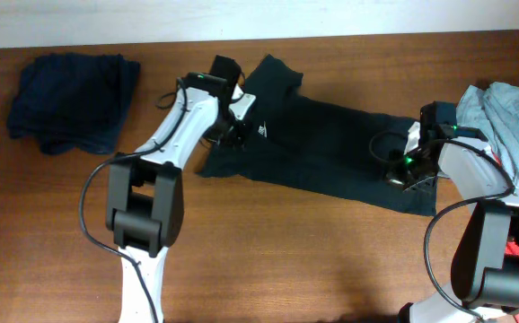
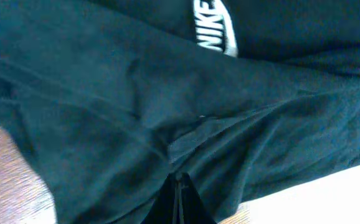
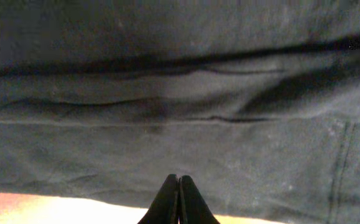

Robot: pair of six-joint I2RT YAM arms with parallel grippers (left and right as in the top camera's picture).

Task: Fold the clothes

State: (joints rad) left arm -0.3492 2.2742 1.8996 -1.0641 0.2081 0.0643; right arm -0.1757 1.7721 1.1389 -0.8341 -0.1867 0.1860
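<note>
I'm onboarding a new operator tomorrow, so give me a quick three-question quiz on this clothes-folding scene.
1. True or false: the black T-shirt is already folded into a neat square.
2. Where does the dark navy garment lie? A) at the left end of the table, apart from the T-shirt; B) on top of the T-shirt; C) hanging off the front edge.
3. Fill in: the left pincer and the right pincer, at opposite ends of the T-shirt, are both ___.
Key: 1 false, it lies spread out; 2 A; 3 shut.
</note>
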